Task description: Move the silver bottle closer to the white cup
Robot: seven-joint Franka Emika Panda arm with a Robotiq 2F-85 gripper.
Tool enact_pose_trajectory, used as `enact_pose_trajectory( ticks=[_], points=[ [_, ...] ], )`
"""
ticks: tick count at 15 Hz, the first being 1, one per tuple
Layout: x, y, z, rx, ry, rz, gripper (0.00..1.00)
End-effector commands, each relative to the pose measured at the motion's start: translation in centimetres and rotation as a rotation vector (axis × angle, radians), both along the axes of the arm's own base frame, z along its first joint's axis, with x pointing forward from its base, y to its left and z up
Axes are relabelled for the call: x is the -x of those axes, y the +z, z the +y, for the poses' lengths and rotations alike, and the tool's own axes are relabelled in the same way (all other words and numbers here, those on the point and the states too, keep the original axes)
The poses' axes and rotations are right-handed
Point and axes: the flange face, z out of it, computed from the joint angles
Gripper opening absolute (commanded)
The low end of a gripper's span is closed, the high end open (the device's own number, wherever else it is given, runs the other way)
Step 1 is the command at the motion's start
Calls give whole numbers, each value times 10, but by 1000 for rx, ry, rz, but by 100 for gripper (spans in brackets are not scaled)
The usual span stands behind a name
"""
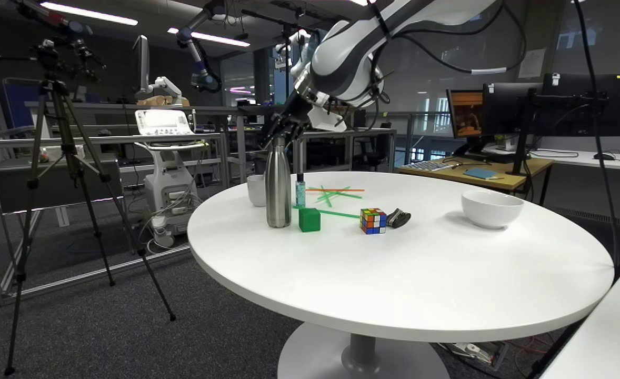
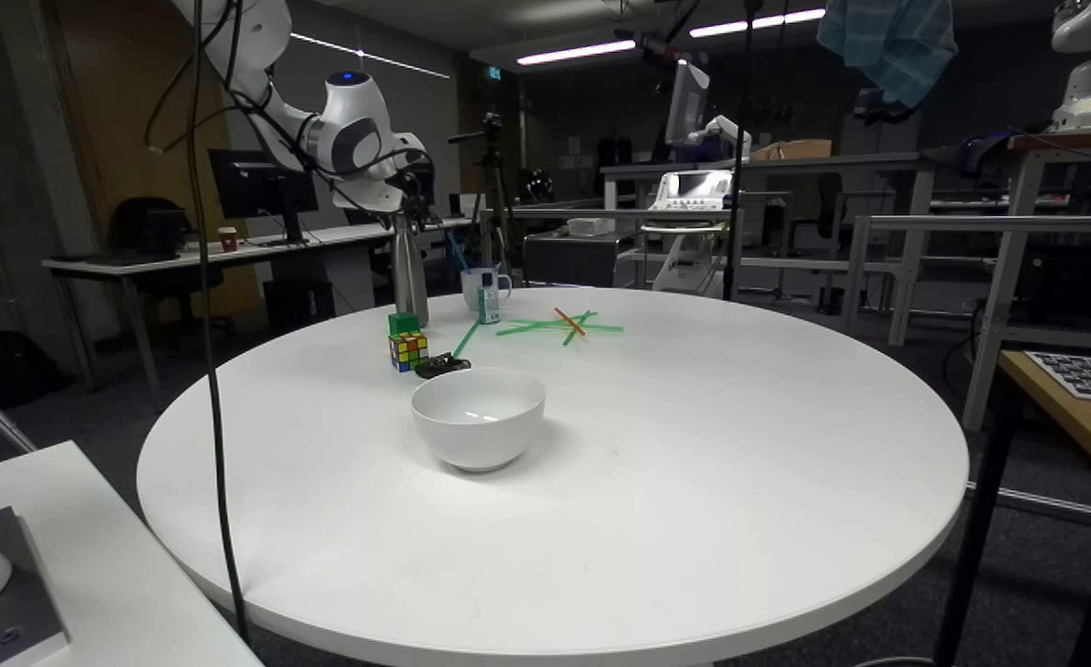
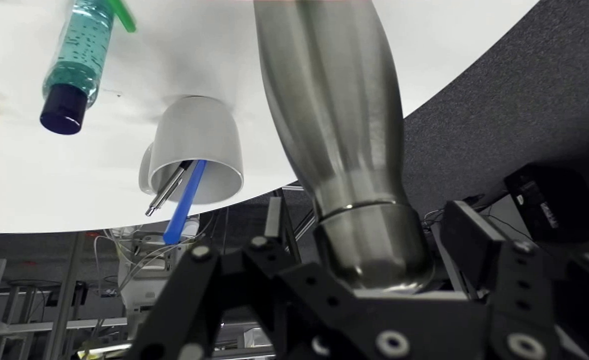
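Note:
The silver bottle (image 1: 278, 184) stands upright on the white round table, also in an exterior view (image 2: 407, 273). In the wrist view the bottle (image 3: 334, 110) reaches down the picture, with its cap between the fingers. The white cup (image 1: 256, 190) is partly hidden behind the bottle. It also shows in an exterior view (image 2: 475, 289) and in the wrist view (image 3: 197, 132), apart from the bottle, with a pen and a blue stick in it. My gripper (image 3: 374, 222) is open around the cap, with a gap on each side. It is at the bottle's top in an exterior view (image 1: 285, 129).
A teal small bottle (image 1: 300, 192) stands near the cup. A green block (image 1: 310, 221), a Rubik's cube (image 1: 373, 221) and a dark object (image 1: 398, 218) lie near the silver bottle. Green and orange sticks (image 1: 336, 190) lie behind. A white bowl (image 2: 478, 421) stands farther off.

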Motion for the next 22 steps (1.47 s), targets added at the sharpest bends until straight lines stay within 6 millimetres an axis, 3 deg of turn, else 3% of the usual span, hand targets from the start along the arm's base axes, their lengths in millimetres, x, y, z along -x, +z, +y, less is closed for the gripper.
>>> enact_pose_trajectory(
  ticks=[1,5,8,10,12,22],
  points=[
    [-11,3,-2,-26,9,-14,52],
    [-12,2,-3,-27,11,-17,20],
    [-13,2,-1,-29,14,-19,14],
    [-13,1,-1,-27,16,-18,0],
    [-13,1,-1,-27,17,-18,5],
    [-13,8,-4,-18,16,-43,5]
  ],
)
